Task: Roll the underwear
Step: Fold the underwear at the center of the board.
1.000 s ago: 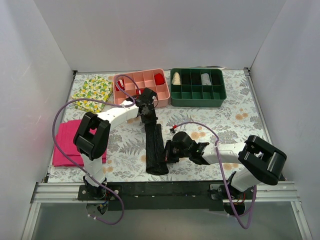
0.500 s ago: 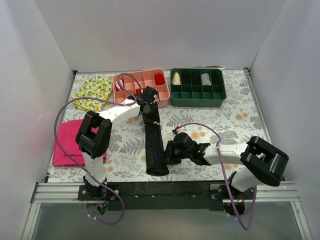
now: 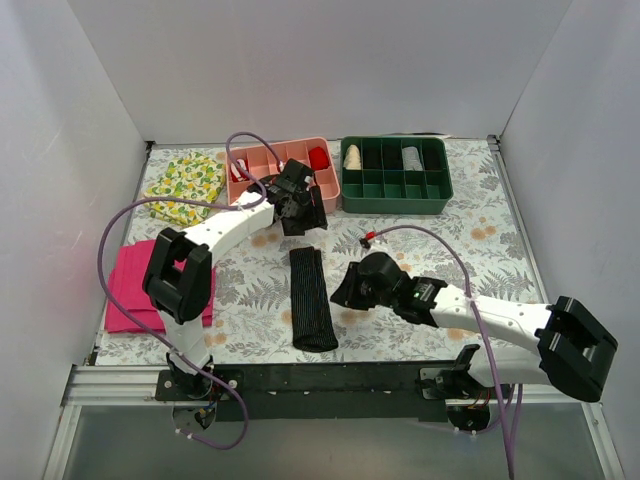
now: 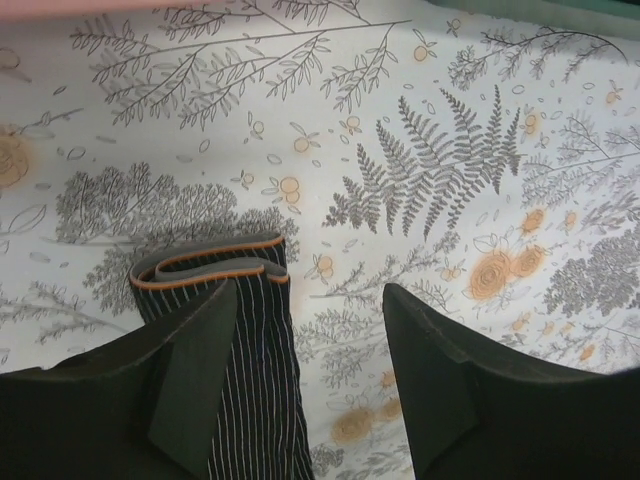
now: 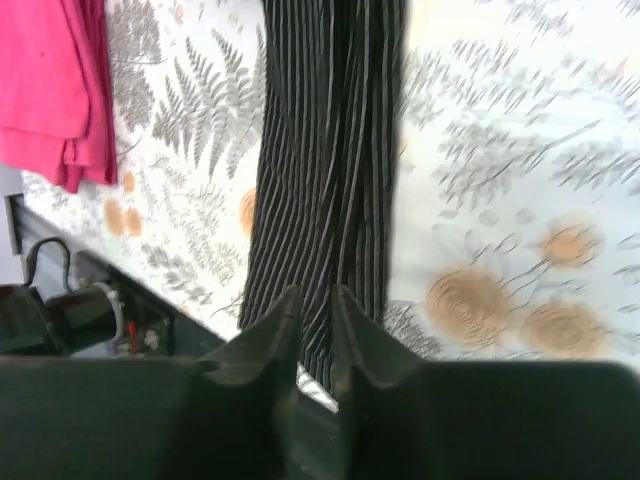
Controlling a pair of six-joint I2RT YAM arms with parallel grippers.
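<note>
Release has come on both sides: the left pincer [image 4: 310, 300], wide and empty, has pulled back beyond the far end of the underwear [image 3: 311, 298], the right pincer [image 3: 347, 288], nearly closed, has backed off beside it, leaving a flat unrolled strip.

underwear [image 3: 311, 300]: middle, near front edge | left gripper [image 3: 301, 222]: behind it | right gripper [image 3: 341, 291]: right of it | left tray [image 3: 297, 158], right tray [image 3: 395, 186]: side by side, back edge | corner cloth [image 3: 185, 186]: back-left corner | folded cloth [image 3: 128, 285]: left edge
</note>
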